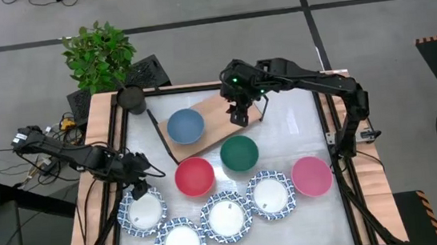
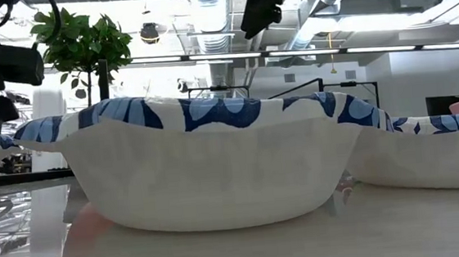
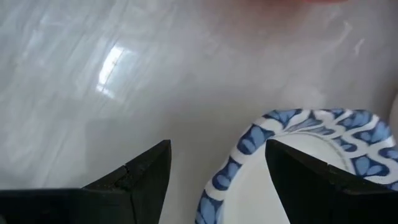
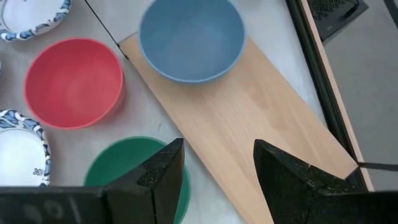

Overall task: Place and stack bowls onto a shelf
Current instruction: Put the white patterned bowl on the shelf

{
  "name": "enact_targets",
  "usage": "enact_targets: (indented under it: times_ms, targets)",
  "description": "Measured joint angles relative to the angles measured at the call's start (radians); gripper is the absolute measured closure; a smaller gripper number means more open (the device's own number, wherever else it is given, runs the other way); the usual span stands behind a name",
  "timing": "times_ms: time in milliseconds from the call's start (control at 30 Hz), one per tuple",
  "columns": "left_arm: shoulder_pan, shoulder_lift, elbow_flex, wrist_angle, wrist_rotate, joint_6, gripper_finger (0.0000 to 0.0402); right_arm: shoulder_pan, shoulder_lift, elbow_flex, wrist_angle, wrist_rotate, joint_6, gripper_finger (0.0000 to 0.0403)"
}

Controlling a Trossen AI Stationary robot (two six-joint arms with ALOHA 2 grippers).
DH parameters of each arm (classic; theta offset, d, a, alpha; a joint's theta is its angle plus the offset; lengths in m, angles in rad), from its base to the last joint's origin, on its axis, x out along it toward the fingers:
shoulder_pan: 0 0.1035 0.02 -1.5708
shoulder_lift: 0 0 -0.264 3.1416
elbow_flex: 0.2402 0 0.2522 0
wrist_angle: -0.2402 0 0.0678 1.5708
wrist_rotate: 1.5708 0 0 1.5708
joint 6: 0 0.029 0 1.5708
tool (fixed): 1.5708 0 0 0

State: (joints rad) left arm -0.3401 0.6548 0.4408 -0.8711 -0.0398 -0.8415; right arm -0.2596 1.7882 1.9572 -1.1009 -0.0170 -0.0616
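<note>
The light-brown shelf (image 1: 219, 110) lies at the table's far middle, and the blue bowl (image 1: 185, 126) sits on its left end. The green bowl (image 1: 239, 153), the red bowl (image 1: 195, 177) and the pink bowl (image 1: 312, 175) rest on the white tabletop. Several white bowls with blue patterned rims line the near side. My left gripper (image 3: 217, 146) is open over the leftmost white bowl (image 1: 142, 213), one finger outside its rim (image 3: 233, 158) and one inside, touching nothing that I can see. My right gripper (image 4: 219, 146) hangs open and empty above the shelf (image 4: 249, 124), right of the blue bowl (image 4: 191, 37).
A potted plant (image 1: 99, 53) and a black round object (image 1: 130, 97) stand at the far left corner. A thin black rod (image 1: 159, 136) runs by the shelf's left end. The low view is filled by a white patterned bowl (image 2: 216, 162). A wooden frame (image 1: 103, 174) borders the tabletop.
</note>
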Motion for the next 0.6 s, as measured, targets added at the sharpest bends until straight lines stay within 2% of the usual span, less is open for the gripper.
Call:
enact_targets:
  times_ms: [267, 600]
  targets:
    - [0.0, 0.0, -0.001, -0.007, 0.058, 0.082, 0.0156, -0.005, 0.0, 0.0, 0.018, 0.0, 0.0, 0.0182]
    - [0.0, 0.0, -0.001, -0.02, 0.051, 0.097, 0.0156, -0.005, 0.0, 0.001, 0.032, 0.0, 0.0, 0.0182]
